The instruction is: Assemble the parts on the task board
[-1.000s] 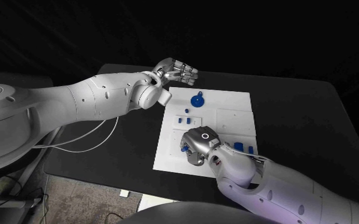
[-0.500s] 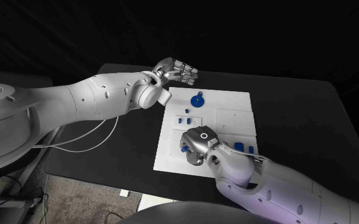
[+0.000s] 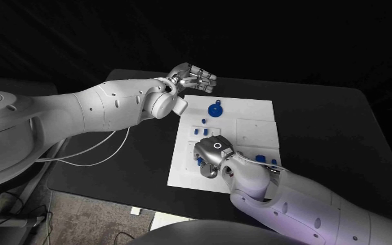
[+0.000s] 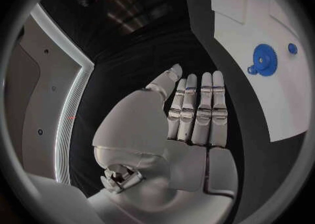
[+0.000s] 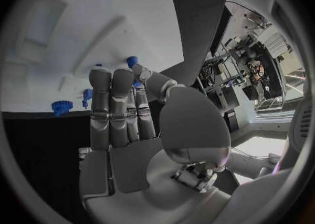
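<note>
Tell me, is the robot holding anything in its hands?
The left hand holds nothing. The right hand is over the white board with its fingertips at a small blue part; a real hold cannot be told.

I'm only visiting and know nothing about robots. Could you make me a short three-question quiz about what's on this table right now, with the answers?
1. True or false: the left hand rests on the task board.
2. Which hand is over the near part of the board? A) the left hand B) the right hand C) neither
3. Fill in: the round blue gear lies near the board's ___ edge.

Key
1. False. The left hand sits past the board's far corner, over the black table, its fingers side by side, holding nothing.
2. B. Its fingers point down among small blue parts; whether it grips one cannot be told.
3. Far.
</note>
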